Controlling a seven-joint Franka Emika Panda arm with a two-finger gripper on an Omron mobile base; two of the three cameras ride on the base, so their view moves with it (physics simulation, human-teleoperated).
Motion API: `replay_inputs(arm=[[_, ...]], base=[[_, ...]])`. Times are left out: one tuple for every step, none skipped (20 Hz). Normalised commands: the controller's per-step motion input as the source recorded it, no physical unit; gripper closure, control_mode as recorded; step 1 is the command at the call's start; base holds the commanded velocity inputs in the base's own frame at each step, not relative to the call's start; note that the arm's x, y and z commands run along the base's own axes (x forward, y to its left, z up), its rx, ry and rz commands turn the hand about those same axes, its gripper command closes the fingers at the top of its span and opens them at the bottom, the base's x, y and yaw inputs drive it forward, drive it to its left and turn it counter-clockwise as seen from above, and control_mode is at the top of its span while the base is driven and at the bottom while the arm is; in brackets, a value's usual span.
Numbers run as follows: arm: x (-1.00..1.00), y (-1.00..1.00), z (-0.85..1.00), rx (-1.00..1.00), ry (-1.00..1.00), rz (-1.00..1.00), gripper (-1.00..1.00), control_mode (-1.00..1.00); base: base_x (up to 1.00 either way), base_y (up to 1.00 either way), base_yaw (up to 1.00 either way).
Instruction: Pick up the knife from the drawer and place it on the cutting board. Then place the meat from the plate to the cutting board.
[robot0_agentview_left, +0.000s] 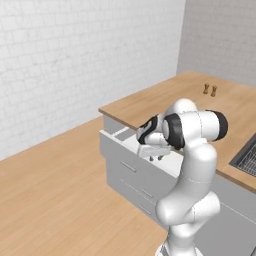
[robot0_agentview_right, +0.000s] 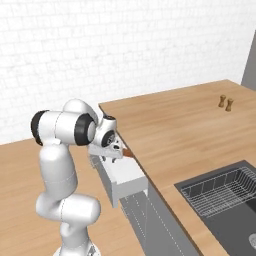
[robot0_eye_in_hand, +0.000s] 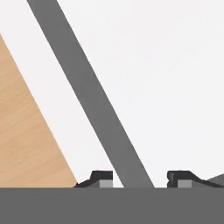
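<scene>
The drawer (robot0_agentview_left: 116, 146) stands pulled out from under the counter, its white interior (robot0_agentview_right: 127, 172) showing. My gripper (robot0_agentview_left: 154, 157) reaches down into it at the front-panel side. In the right base view the knife's reddish-orange handle (robot0_agentview_right: 128, 153) pokes out just right of the gripper (robot0_agentview_right: 117, 151); its blade is hidden. In the hand view the gripper (robot0_eye_in_hand: 140, 179) is open, its fingertips (robot0_eye_in_hand: 101, 178) apart over a white surface with a grey strip (robot0_eye_in_hand: 94, 103) running between them. The cutting board, meat and plate are out of view.
The wooden counter (robot0_agentview_right: 180, 130) runs right of the drawer, with two small brown shakers (robot0_agentview_right: 225, 103) far back. A dark sink with a wire rack (robot0_agentview_right: 222, 192) lies near the right. Grey cabinet fronts (robot0_agentview_left: 132, 185) sit under the drawer. Wood floor (robot0_agentview_left: 50, 190) spreads left.
</scene>
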Motion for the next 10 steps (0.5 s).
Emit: replay_inputs(arm=[[-0.28,1.0,-0.58,0.0,0.11,0.05,-1.0,-1.0],[-0.39,1.0,-0.59,0.0,0.11,0.05,-1.0,-1.0],[-0.38,1.0,-0.61,0.0,0.11,0.05,-1.0,-1.0],[-0.41,1.0,-0.62,0.0,0.12,0.05,-1.0,-1.0],[-0.48,1.0,-0.61,0.0,0.11,0.06,-1.0,-1.0],[-0.51,1.0,-0.59,0.0,0.11,0.07,-1.0,-1.0],[-0.56,1.0,-0.56,0.0,0.1,0.08,-1.0,-1.0],[-0.66,1.0,-0.52,0.0,0.08,0.09,-1.0,-1.0],[-0.76,1.0,-0.46,0.0,0.07,0.1,-1.0,-1.0],[-0.8,1.0,-0.44,0.0,0.07,0.11,-1.0,-1.0]], base=[[0.0,0.0,0.0],[0.0,0.0,0.0],[0.0,0.0,0.0],[0.0,0.0,0.0],[0.0,0.0,0.0],[0.0,0.0,0.0],[0.0,0.0,0.0],[0.0,0.0,0.0],[0.0,0.0,0.0],[0.0,0.0,0.0]])
